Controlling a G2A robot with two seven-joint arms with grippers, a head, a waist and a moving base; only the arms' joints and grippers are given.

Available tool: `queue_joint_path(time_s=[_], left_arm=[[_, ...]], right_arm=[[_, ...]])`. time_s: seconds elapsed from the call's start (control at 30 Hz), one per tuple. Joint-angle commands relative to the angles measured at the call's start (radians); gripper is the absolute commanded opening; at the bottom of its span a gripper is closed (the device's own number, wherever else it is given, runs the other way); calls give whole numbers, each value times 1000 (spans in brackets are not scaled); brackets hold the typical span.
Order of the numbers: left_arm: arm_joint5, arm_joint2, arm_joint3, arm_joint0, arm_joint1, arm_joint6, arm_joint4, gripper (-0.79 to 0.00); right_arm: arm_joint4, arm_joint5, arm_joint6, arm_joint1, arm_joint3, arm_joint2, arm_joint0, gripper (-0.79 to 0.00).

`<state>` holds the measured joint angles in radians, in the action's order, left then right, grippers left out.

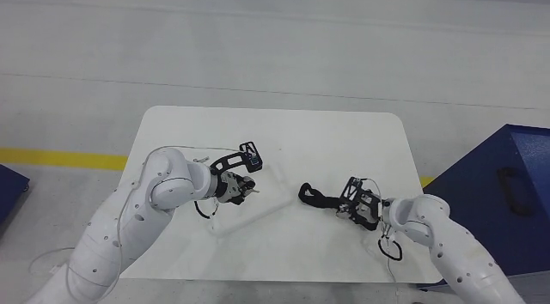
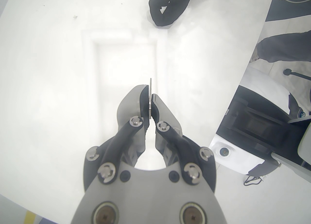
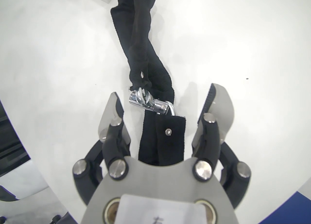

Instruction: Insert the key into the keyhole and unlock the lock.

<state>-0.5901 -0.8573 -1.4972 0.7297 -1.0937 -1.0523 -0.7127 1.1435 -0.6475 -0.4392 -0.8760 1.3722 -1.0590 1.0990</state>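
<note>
Key [image 2: 150, 85], pinched in left hand [image 2: 150, 99]; lock [image 3: 155, 106] lies well apart across the worktop [image 1: 258, 132], lengthwise inside the spread right hand [image 3: 165, 95] (the nearer one).

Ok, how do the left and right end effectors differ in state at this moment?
The left end effector is shut on a thin flat metal key; the right end effector is open, holding nothing. The left sits apart from the black fabric-sleeved chain lock, while the right straddles its chrome end. Both are over the white table.
</note>
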Motion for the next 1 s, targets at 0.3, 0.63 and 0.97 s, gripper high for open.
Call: queue_joint_path(time_s=[0.3,0.63,0.97], left_arm=[[0,0,0,0,0,0,0,-785],[0,0,0,0,0,0,0,-785],[0,0,0,0,0,0,0,-785]], right_arm=[[-110,-98,-83,-15,-77,23,-47,-785],[-150,-124,-110,-17,-97,19,-60,-785],[-378,-235,-204,-18,-165,9,-83,-785]])
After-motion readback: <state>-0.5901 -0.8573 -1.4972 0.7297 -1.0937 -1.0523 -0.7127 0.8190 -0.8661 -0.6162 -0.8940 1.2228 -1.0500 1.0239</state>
